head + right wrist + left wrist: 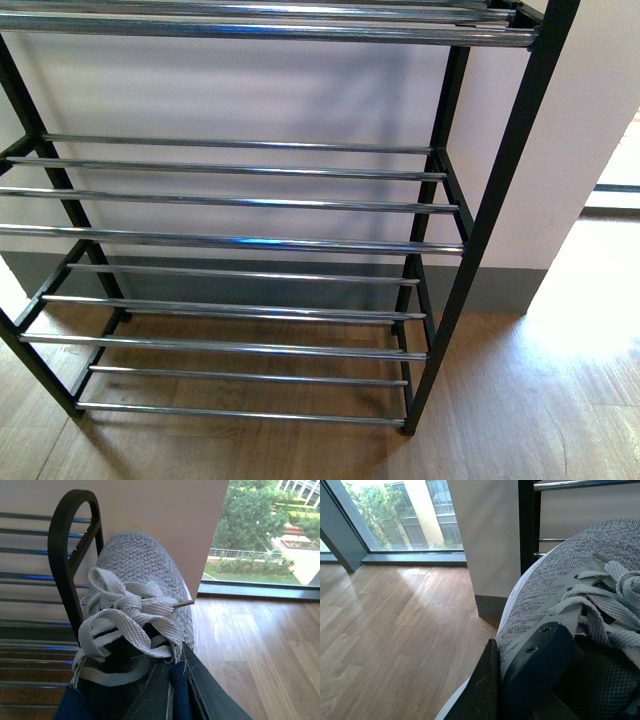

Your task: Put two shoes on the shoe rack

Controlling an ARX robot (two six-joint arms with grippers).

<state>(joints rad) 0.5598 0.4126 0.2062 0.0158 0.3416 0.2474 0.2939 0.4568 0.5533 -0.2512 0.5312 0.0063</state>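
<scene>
The shoe rack (240, 243), a black frame with tiers of silver bars, fills the front view; no shoe or arm shows there. In the left wrist view a grey mesh shoe (555, 580) with white laces and navy collar is held up, my left gripper (512, 690) shut on its collar edge; the rack's black post (526, 525) stands just behind the toe. In the right wrist view the other grey shoe (140, 565) is held by my right gripper (172, 690), shut on its navy collar, with the rack's rounded side top (75, 525) close beside it.
A pale wall with a grey skirting (520, 290) runs behind the rack. Wooden floor (395, 630) spreads out to large windows (410, 515). Bright sunlit floor (590, 290) lies to the right of the rack.
</scene>
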